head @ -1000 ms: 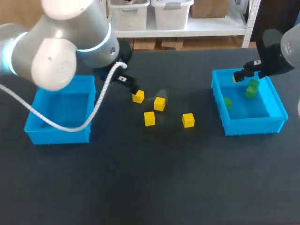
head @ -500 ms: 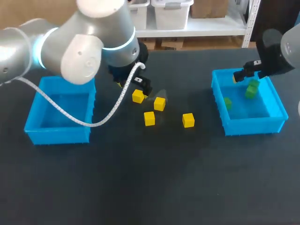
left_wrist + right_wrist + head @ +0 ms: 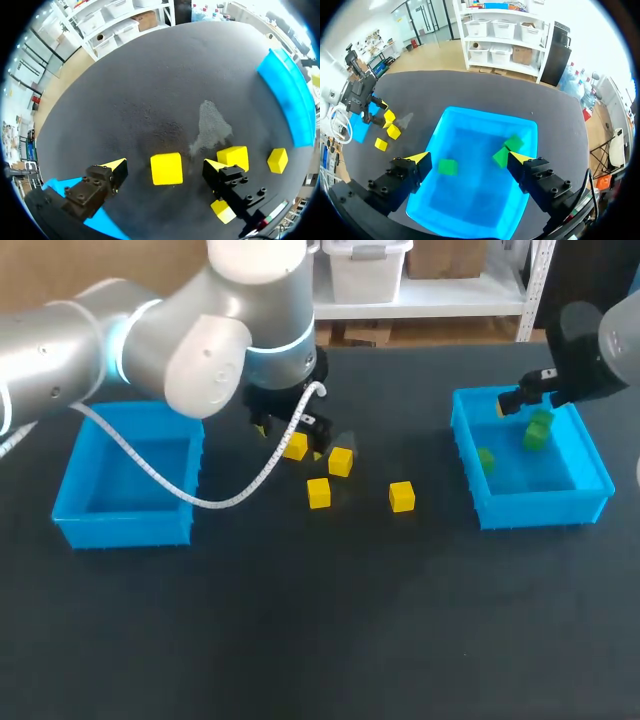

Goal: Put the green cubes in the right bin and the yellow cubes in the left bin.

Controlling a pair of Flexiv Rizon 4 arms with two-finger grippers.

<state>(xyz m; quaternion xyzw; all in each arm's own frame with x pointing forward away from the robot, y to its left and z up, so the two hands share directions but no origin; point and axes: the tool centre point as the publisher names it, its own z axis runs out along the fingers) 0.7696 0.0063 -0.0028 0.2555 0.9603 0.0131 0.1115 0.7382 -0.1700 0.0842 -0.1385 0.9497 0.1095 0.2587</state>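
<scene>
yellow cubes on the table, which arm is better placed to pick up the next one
Left. The left pincer is open around a yellow cube. The right pincer hangs over the right bin with green cubes, far from the yellow ones.

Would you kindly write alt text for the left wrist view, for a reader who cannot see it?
The left gripper hangs open above the dark table, one yellow cube between its fingers, touching neither. Three other yellow cubes lie beside it, the right bin beyond.

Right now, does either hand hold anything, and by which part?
Nothing is held. The left hand is open around a yellow cube, touching neither side; the right hand hangs open over the right bin.
</scene>
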